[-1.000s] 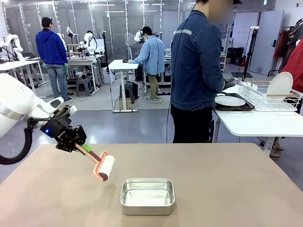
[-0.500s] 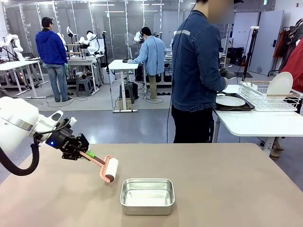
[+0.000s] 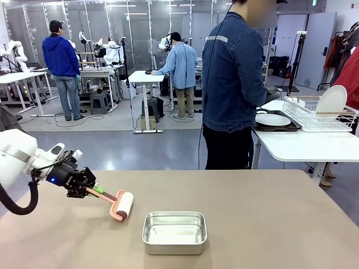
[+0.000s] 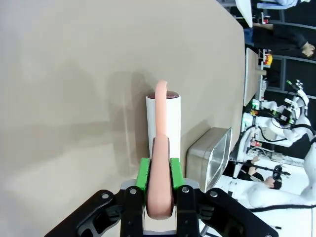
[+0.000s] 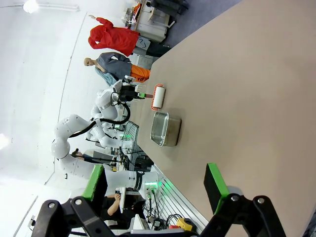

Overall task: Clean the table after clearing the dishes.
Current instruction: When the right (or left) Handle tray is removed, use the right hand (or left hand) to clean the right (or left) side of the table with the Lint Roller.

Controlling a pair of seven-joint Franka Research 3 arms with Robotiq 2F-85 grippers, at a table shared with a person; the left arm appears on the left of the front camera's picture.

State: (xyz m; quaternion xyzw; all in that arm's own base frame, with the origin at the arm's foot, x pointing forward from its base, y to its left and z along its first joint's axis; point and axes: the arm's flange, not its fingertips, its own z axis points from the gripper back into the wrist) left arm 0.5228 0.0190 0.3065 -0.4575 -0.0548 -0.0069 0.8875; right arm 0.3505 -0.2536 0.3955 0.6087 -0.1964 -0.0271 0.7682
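A pink-handled lint roller [image 3: 116, 203] is clamped in the left gripper [image 3: 90, 189] with its white roll pressed on the table [image 3: 269, 213] beside a steel pan [image 3: 174, 232], while the right gripper [image 5: 158, 190] is held wide open above the tabletop.

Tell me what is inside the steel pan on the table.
The steel pan looks empty: the front view shows only its bare shiny floor. The strip of floor behind its near wall is hidden.

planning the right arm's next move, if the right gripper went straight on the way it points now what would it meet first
Probably the bare table; the right gripper stands open, pointing over it. The steel pan sits off to the side, though depth is unclear.
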